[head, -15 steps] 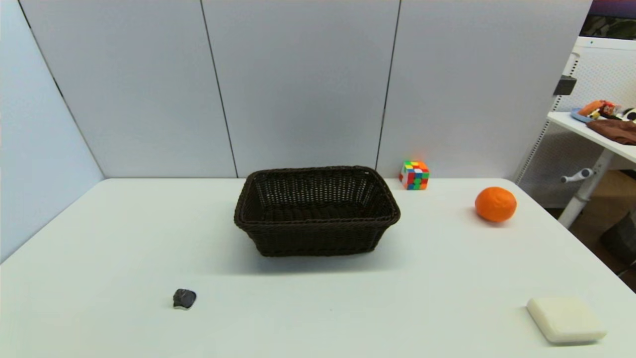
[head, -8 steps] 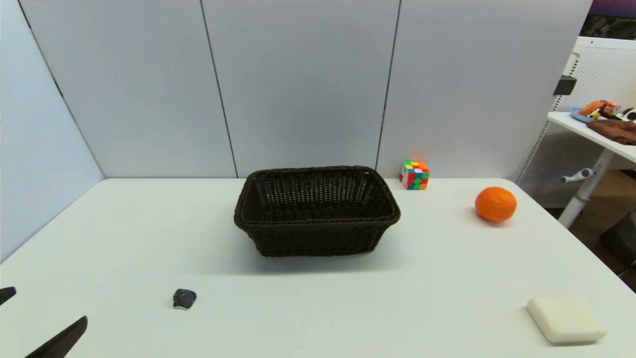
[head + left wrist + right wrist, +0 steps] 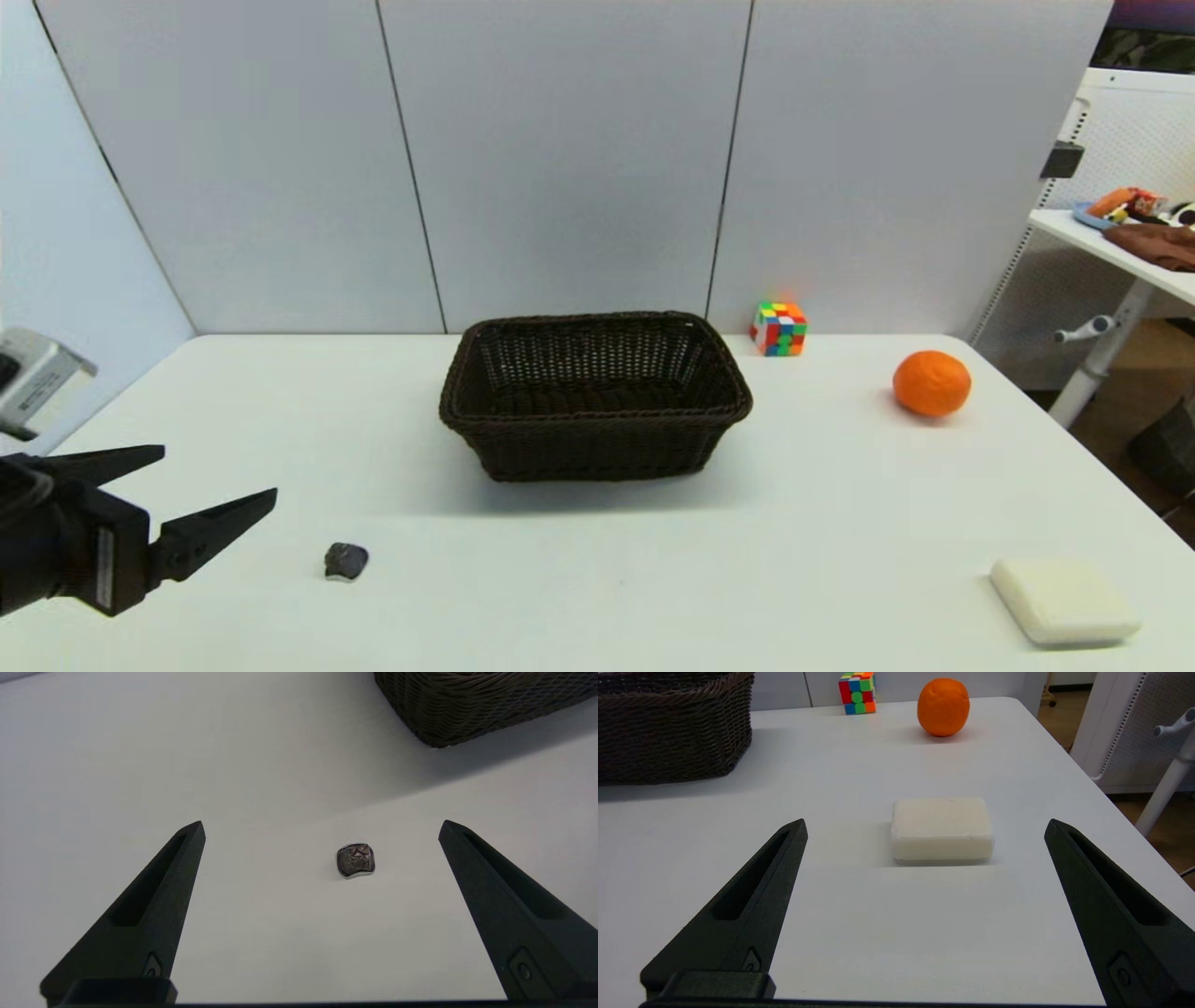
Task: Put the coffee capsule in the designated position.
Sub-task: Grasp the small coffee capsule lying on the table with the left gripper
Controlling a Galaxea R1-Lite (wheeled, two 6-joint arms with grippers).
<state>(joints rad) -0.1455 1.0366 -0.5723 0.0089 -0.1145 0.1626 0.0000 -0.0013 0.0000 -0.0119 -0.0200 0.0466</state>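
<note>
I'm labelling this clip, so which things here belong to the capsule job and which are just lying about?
Job: coffee capsule, open left gripper near it, probably the wicker basket.
Lying about: puzzle cube, orange, white block; right gripper idle.

head: high, facing table (image 3: 597, 597) | wrists: low, close, forward | shared: basket (image 3: 595, 392)

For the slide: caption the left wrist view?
Open left claw above the coffee capsule, wicker basket beyond.
</note>
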